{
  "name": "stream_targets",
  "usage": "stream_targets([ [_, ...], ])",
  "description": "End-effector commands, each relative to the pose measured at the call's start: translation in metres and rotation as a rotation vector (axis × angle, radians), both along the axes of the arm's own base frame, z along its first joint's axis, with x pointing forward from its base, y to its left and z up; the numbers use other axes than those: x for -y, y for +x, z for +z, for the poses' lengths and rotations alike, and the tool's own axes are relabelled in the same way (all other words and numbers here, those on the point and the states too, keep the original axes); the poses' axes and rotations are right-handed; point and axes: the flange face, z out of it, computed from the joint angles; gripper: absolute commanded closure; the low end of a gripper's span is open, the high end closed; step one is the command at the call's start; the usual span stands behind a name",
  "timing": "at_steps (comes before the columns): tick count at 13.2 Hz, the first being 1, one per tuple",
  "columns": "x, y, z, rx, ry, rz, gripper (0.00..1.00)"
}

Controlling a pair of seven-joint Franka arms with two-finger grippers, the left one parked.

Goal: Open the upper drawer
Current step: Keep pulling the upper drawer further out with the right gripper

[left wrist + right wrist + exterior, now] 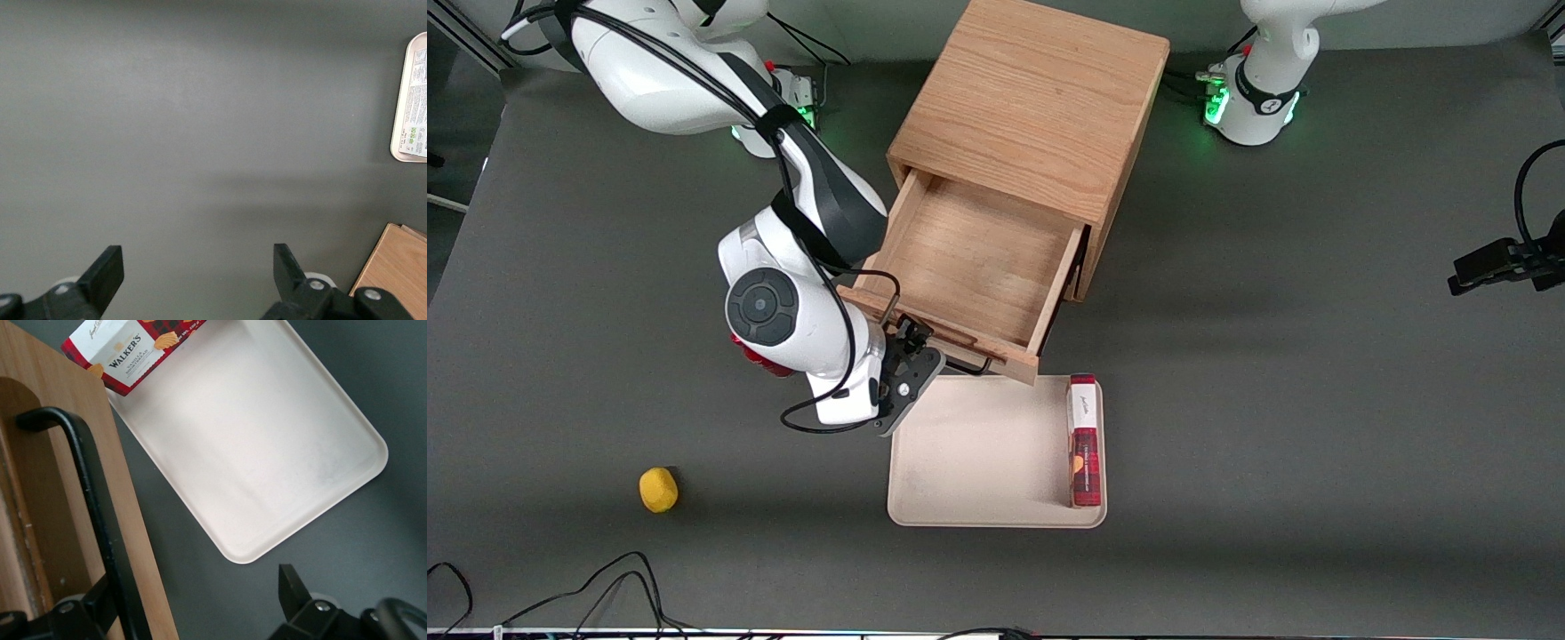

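The end effector (914, 348) hangs at the front of the upper drawer (969, 267), at the end of that front nearest the working arm's side of the table (1316, 400), its two fingers spread apart; in the right wrist view one dark fingertip (100, 603) sits against the black wire bar handle (87, 507) while the other fingertip (290, 587) stands free over the dark table, so nothing is pinched between them. The upper drawer is light oak with visible grain, drawn well out of the small wooden cabinet (1040, 98), its bare wooden floor and low side walls open to view and nothing lying inside. Its wide front carries the black handle, a thin bent bar standing off the wood, which runs from the end effector along the drawer front toward the parked arm's end. The drawer body reaches from the end effector away from the front camera, back into the cabinet. Just nearer the camera than the end effector and the drawer front lies a pale beige tray (978, 444), and a red Walkers shortbread box (1084, 440) lies along the tray's edge toward the parked arm's end. A small yellow lemon-like fruit (658, 490) sits well apart from the end effector, nearer the camera and toward the working arm's end.
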Motion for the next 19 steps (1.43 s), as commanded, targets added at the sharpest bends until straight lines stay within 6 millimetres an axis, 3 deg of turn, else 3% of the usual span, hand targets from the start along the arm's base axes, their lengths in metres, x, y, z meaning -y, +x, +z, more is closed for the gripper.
stream_targets([
  [1, -0.002, 0.012, 0.002, 0.030, -0.004, 0.005, 0.00],
  [13, 0.008, 0.033, 0.007, 0.092, 0.043, -0.059, 0.00],
  [19, 0.030, 0.035, 0.027, 0.044, 0.062, -0.098, 0.00],
])
